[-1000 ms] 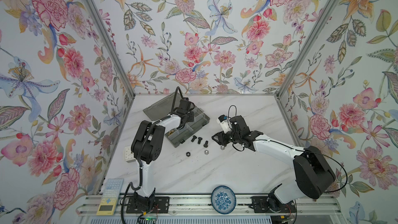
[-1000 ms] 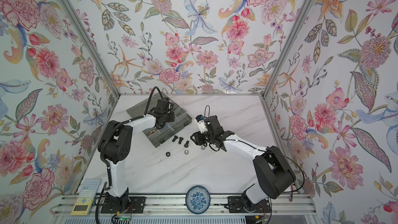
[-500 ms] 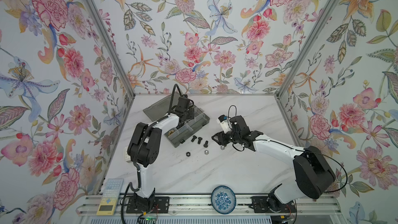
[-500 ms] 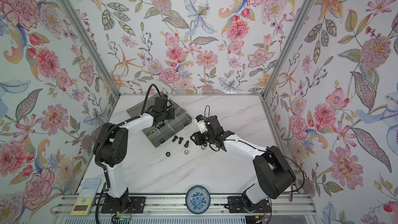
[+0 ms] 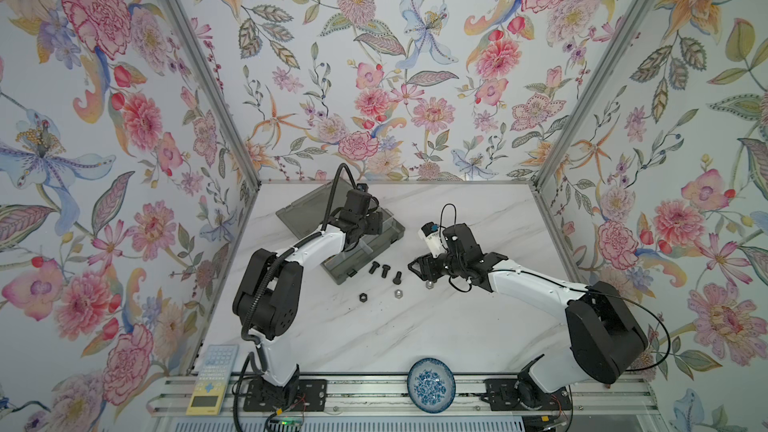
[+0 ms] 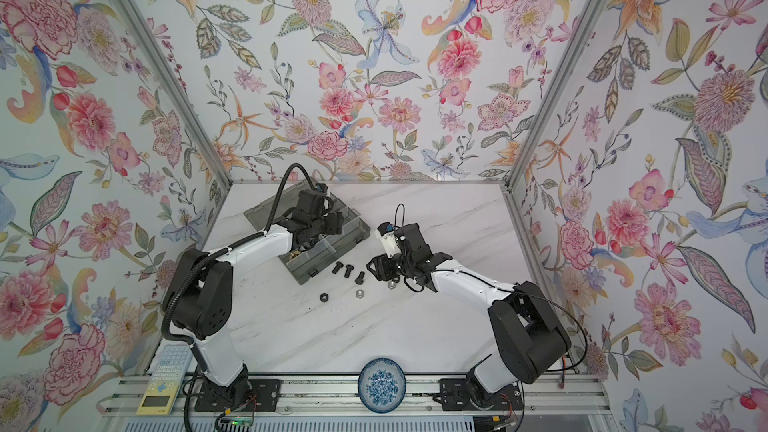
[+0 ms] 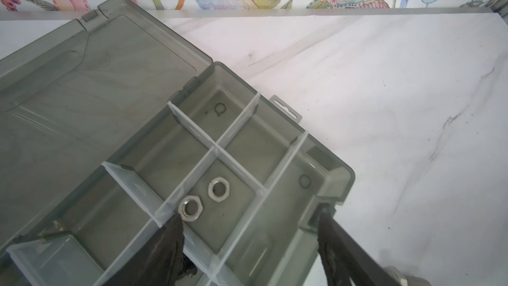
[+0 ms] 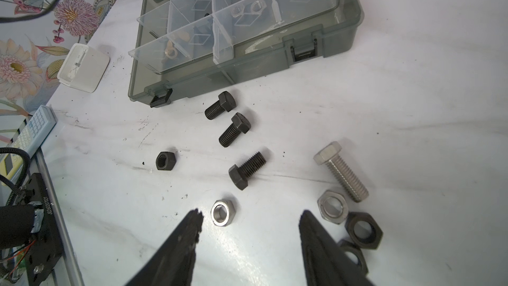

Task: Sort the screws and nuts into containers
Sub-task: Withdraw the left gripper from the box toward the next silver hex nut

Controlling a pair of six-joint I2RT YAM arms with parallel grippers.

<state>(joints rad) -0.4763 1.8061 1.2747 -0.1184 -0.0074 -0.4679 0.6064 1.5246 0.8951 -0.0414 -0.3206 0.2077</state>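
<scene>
Left tool gapes empty over the smoky grey plastic organizer box. Right tool hangs released above the white marble surface.

In both top views the left arm covers much of the organizer box. In the right wrist view a finger of the right gripper half hides a black nut, and clear dividers blur the brass wing nut.
</scene>
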